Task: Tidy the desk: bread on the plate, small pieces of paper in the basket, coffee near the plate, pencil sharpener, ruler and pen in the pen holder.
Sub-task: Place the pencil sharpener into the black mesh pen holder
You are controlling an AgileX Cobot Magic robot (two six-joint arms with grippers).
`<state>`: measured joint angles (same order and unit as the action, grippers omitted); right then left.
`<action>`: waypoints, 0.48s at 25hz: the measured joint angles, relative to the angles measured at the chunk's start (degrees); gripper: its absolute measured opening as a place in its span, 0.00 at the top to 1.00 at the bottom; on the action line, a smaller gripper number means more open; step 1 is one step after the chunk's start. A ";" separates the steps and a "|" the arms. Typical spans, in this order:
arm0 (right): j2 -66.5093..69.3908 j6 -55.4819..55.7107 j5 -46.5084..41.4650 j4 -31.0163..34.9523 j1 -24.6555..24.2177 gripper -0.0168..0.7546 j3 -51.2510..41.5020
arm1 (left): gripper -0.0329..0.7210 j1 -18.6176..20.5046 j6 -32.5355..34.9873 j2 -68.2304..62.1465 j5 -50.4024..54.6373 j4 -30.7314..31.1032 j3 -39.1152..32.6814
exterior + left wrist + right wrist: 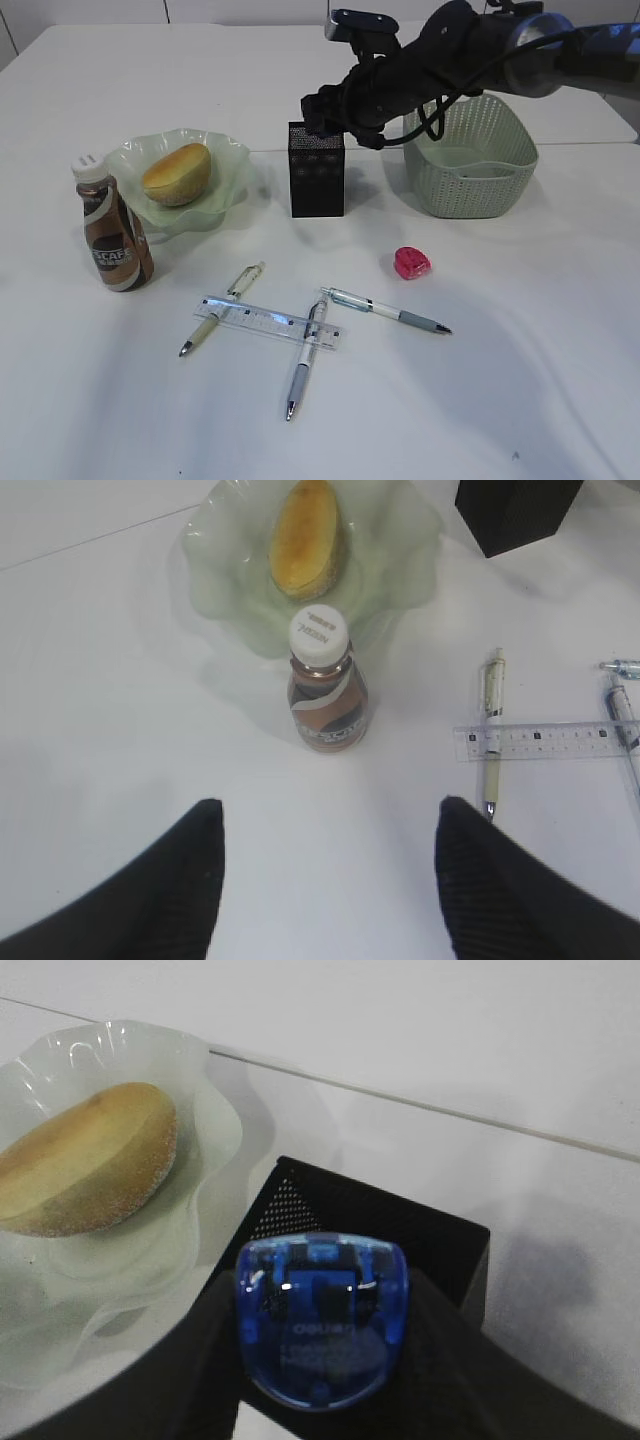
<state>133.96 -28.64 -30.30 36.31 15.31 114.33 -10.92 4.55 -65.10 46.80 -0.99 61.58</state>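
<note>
Lab-style test bench — plain white table (560, 400), staged desk items, white wall panels behind.

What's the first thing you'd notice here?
The right hand holds a shiny blue pencil sharpener just above the black pen holder. Left of it, bread sits on a wavy green plate, and a crumpled pink paper lies alone on the table.

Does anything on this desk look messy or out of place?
Yes. Three pens lie scattered at the front; the clear plastic ruler rests crookedly across the cream pen and the grey-blue pen. The crumpled pink paper sits loose near the silver pen. Nothing looks spilled or broken.
</note>
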 joint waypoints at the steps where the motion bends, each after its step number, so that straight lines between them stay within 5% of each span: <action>1: 0.00 0.00 -0.06 0.00 0.00 0.51 0.00 | 0.34 0.00 0.00 0.00 0.00 0.00 0.00; 12: 0.00 -0.23 -0.83 0.90 0.00 0.43 0.00 | 0.34 0.00 0.00 0.00 0.09 0.00 0.00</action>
<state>133.96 -28.87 -31.12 37.21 15.31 114.33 -10.92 4.55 -65.10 46.89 -0.99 61.58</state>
